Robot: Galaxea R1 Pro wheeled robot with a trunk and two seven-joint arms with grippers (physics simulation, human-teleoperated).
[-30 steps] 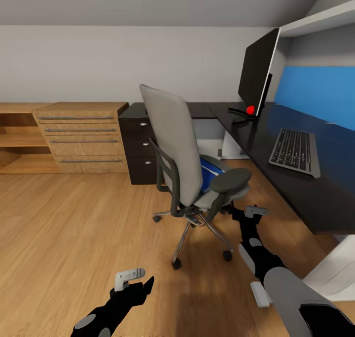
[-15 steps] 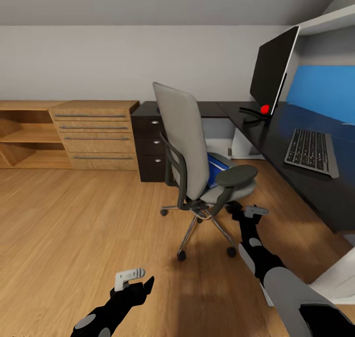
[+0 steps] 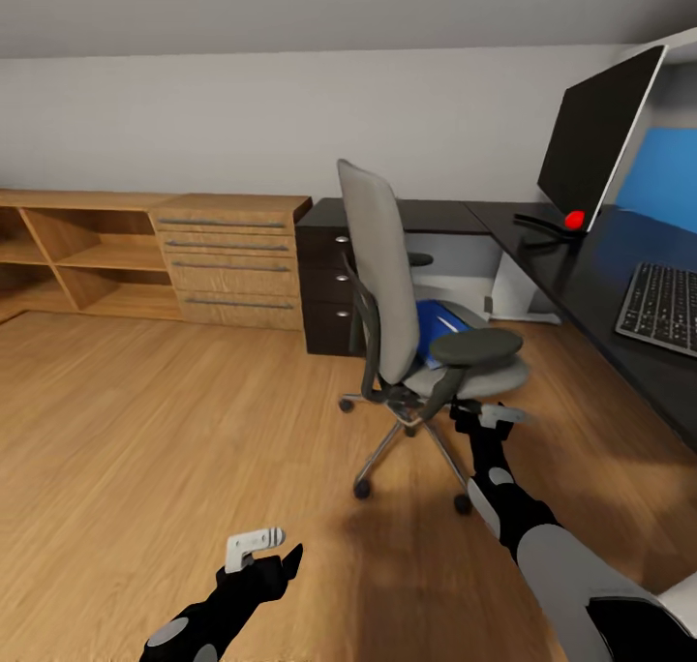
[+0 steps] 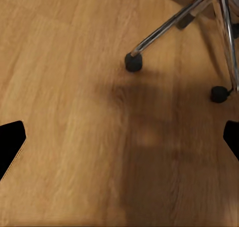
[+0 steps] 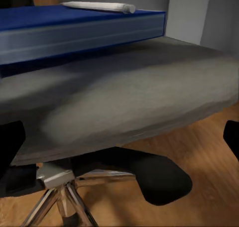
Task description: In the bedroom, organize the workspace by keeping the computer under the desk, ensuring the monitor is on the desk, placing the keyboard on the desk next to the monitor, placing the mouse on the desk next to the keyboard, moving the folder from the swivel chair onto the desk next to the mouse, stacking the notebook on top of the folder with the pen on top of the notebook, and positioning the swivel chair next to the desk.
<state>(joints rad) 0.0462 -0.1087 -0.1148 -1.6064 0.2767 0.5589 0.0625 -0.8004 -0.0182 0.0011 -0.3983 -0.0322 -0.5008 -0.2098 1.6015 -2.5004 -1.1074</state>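
The grey swivel chair (image 3: 382, 275) stands on the wood floor, a step out from the black desk (image 3: 571, 265). A blue folder (image 3: 440, 325) lies on its seat, and in the right wrist view a thin white pen (image 5: 99, 7) rests on the folder (image 5: 79, 33). The black monitor (image 3: 600, 135) and the keyboard (image 3: 668, 309) are on the desk. A light grey computer (image 3: 513, 285) stands under it. My right gripper (image 3: 494, 414) is open, just in front of the seat's edge (image 5: 129, 97). My left gripper (image 3: 257, 542) is open, low over the floor near the chair's castors (image 4: 133, 61).
A small red object (image 3: 575, 220) sits by the monitor's foot. The desk's drawer unit (image 3: 327, 275) is behind the chair. A wooden dresser (image 3: 232, 260) and open shelves (image 3: 68, 255) line the back wall. Chrome chair legs (image 4: 174, 20) spread over the floor.
The whole picture has shifted right, so the camera has turned left; more of the shelves shows and less of the desk. Both grippers hold the same places in the view.
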